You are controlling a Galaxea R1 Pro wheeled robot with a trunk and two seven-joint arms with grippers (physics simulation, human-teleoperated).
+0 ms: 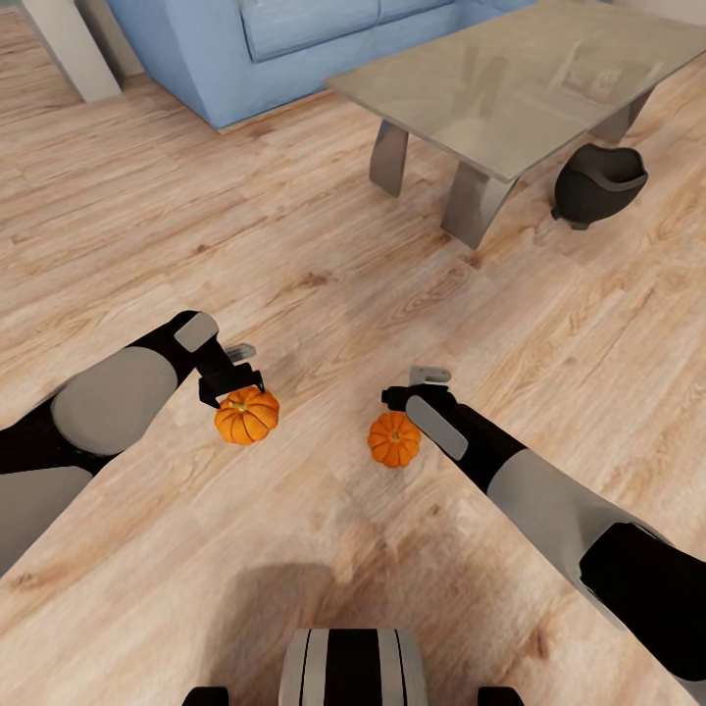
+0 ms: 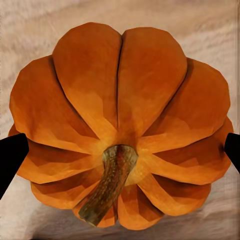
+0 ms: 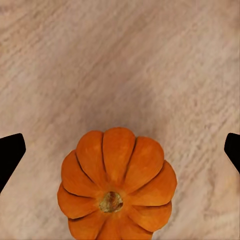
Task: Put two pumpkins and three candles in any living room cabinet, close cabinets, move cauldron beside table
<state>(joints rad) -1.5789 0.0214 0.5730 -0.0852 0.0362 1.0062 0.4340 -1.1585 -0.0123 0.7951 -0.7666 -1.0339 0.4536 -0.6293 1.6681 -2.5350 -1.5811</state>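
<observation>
Overhead, the wood plank floor [image 1: 294,245] was seen spreading beneath both arms, with a blue sofa [image 1: 294,49] and a glass-topped table [image 1: 510,88] beyond, and the dark cauldron [image 1: 598,183] resting on the floor just beside a table leg. The step in hand was judged to be the pickup of the two pumpkins. The left pumpkin [image 1: 246,415] was found between the jaws of the left gripper [image 1: 231,382], which were spread wide, a dark fingertip [image 2: 11,155] at either flank; whether contact had been made could not be told. The right pumpkin [image 3: 117,185] lay below the right gripper [image 1: 417,387], off-centre of its wide-open jaws and well clear of them. Closure on the left and a re-centred descent on the right were judged to be called for.
</observation>
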